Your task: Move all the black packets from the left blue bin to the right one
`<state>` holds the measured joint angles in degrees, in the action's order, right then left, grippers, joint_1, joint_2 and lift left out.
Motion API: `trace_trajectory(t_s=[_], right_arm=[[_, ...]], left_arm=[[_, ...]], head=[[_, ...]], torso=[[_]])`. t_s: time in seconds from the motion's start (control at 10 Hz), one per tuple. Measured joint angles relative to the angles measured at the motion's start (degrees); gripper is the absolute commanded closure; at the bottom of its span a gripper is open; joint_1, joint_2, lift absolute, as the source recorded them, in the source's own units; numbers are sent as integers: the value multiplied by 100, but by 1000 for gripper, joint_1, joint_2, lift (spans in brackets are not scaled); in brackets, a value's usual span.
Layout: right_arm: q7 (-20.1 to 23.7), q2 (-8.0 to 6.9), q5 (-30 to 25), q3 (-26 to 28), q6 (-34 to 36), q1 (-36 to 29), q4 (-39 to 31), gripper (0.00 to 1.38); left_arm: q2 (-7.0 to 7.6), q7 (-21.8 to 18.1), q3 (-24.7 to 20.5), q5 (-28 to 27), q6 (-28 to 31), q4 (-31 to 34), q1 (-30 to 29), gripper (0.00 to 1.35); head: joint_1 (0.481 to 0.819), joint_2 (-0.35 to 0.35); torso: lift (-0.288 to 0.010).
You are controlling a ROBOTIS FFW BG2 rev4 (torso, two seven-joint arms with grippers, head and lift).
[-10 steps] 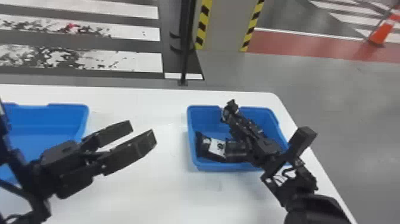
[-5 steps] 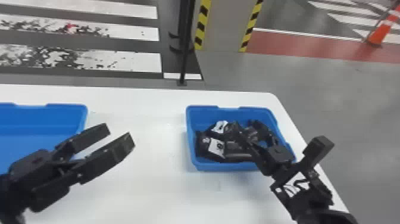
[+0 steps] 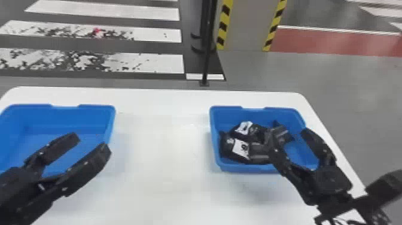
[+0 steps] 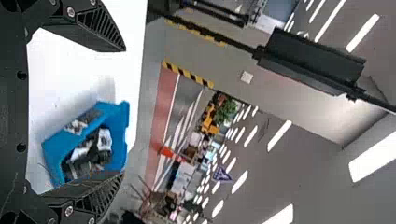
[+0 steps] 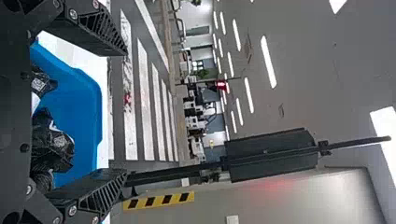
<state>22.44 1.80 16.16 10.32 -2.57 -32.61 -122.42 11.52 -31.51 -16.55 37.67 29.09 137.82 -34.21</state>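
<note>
White table (image 3: 167,185). Left bin (image 3: 112,121) on it, well apart, left of right bin (image 3: 254,169). Left gripper (image 3: 92,143), jaws open, also left of right bin. Right gripper (image 3: 288,134), jaws spread apart, over right bin. Black packets (image 3: 234,149) heaped inside right bin, mostly its left part.

Right claw (image 3: 289,135): two fingers, spread apart, entering at upper left and lower left of the frame. Blue bin (image 5: 96,116): at left, between the fingers in the frame; contains black packets (image 5: 58,147). White surface (image 5: 95,65): adjacent to bin. Yellow-and-black strip (image 5: 159,201): lower centre.
</note>
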Motion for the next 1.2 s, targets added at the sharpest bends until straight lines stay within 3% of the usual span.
trace_trajectory(t_s=[0.2,0.6,0.8,1.2], right_arm=[[-247,-161,-78,-4,-216,-734,-516,153],[-635,-180,-528,-43,-482,-1776,-1273,153],[-767,-180,-1067,-106,-489,-2036,-1570,153],[-786,-180,-1097,-210,-477,-2042,-1501,153]], left_arm=[[-312,5,-514,-753,-304,189,-458,144],[-760,188,-903,-1667,-1118,328,-1186,144],[-839,270,-895,-1877,-1275,329,-1298,144],[-797,432,-807,-1959,-1333,431,-1469,144]], head=[[695,-20],[695,71],[695,93],[695,103]], torso=[[-185],[-185],[-185],[-185]])
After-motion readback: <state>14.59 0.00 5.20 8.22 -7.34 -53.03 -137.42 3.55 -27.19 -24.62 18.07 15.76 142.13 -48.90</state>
